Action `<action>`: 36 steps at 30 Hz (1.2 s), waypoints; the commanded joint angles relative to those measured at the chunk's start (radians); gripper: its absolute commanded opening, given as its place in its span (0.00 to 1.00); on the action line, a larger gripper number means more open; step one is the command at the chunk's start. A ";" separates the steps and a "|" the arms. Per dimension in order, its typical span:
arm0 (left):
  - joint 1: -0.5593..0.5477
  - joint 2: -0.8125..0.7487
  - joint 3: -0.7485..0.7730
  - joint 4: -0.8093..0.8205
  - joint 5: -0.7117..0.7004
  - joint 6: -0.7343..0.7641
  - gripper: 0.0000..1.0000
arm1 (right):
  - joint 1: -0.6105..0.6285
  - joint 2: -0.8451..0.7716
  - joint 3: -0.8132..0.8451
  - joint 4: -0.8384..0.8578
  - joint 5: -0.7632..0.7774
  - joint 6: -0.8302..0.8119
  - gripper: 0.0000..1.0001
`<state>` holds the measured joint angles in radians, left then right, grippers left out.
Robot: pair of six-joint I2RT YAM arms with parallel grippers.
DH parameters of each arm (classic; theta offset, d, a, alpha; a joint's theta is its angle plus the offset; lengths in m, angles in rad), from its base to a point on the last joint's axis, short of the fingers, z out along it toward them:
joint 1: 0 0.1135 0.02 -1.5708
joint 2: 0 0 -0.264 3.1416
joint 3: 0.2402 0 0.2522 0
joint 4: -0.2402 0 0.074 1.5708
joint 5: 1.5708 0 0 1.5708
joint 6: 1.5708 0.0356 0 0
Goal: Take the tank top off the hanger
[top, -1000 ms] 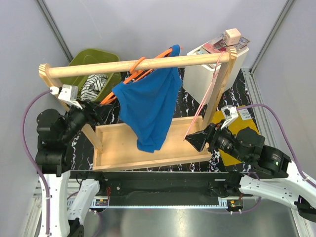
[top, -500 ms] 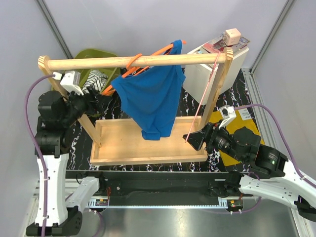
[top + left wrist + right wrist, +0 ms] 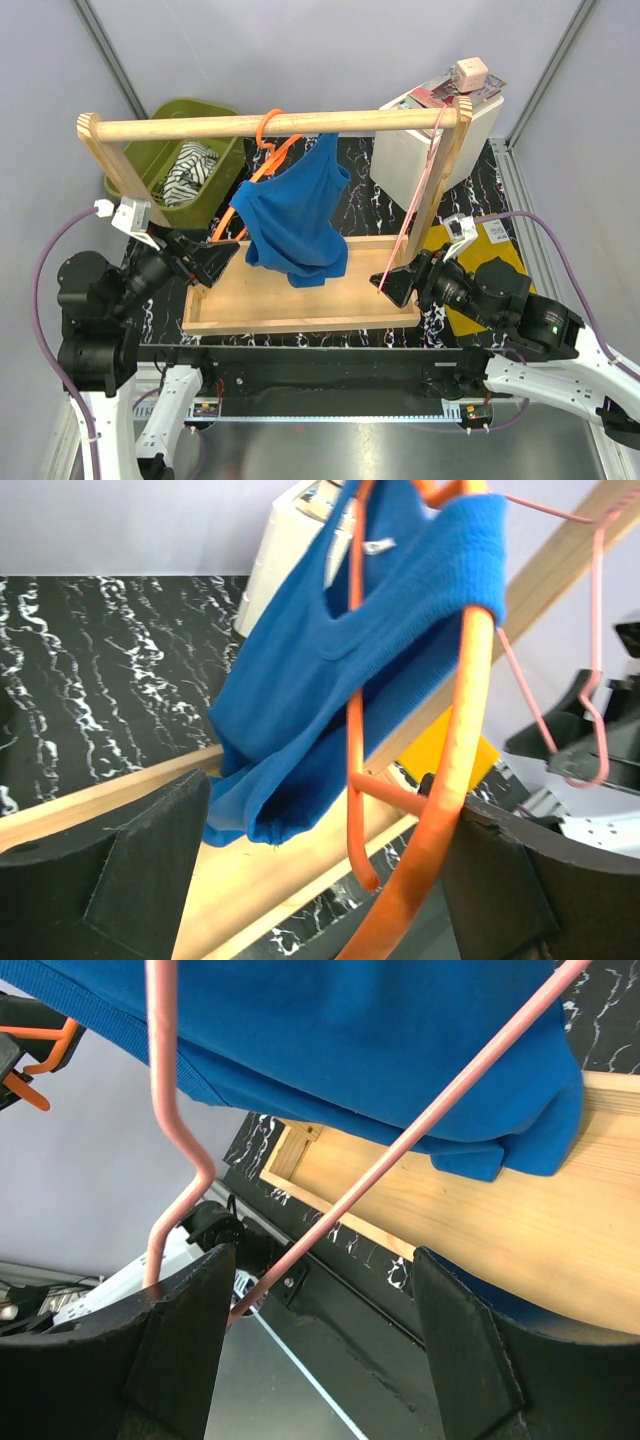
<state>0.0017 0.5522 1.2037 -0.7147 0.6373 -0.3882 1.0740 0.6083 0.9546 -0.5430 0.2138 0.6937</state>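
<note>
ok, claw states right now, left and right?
Left claw: open, orange hanger passing between its fingers, not clamped.
Right claw: open, pink hanger in the gap, not clamped.

High rear overview, close wrist views, tank top (image 3: 290,215) shared

The hanger (image 3: 262,150) hooks over the rail (image 3: 200,126) at upper centre, and the tank top (image 3: 290,215) hangs from it above the tray (image 3: 300,300) at centre. A bin (image 3: 160,130) holding a striped garment (image 3: 185,172) sits upper left, a box (image 3: 415,160) upper right. The wire hanger (image 3: 420,195) hangs from the rail's right end down to the right tool (image 3: 388,286); the left tool (image 3: 222,258) is at the tray's left end.
</note>
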 commanded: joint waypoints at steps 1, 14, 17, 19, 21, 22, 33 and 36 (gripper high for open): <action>0.003 -0.035 0.030 0.006 0.074 -0.049 0.93 | 0.000 -0.018 0.001 0.044 -0.043 -0.020 0.79; -0.017 0.047 0.103 0.159 0.147 -0.207 0.90 | -0.002 -0.149 -0.097 0.048 -0.059 0.033 0.79; -0.017 0.078 0.131 0.162 0.139 -0.216 0.86 | -0.002 -0.165 -0.100 0.046 -0.054 0.030 0.79; -0.017 0.089 0.132 0.162 0.134 -0.222 0.81 | -0.002 -0.159 -0.096 0.046 -0.053 0.024 0.79; -0.019 0.092 0.125 0.162 0.125 -0.229 0.77 | -0.002 -0.153 -0.088 0.046 -0.053 0.015 0.79; -0.019 0.091 0.122 0.162 0.121 -0.229 0.76 | -0.002 -0.145 -0.082 0.045 -0.050 0.010 0.79; -0.032 0.101 0.086 0.192 0.154 -0.261 0.61 | 0.000 -0.114 -0.071 0.049 -0.041 -0.013 0.79; -0.063 0.106 0.074 0.210 0.157 -0.267 0.59 | -0.002 -0.139 -0.083 0.049 -0.027 -0.005 0.79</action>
<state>-0.0303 0.6426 1.2919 -0.5648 0.7609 -0.6300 1.0740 0.4938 0.8639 -0.4942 0.1745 0.7105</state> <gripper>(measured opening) 0.600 0.790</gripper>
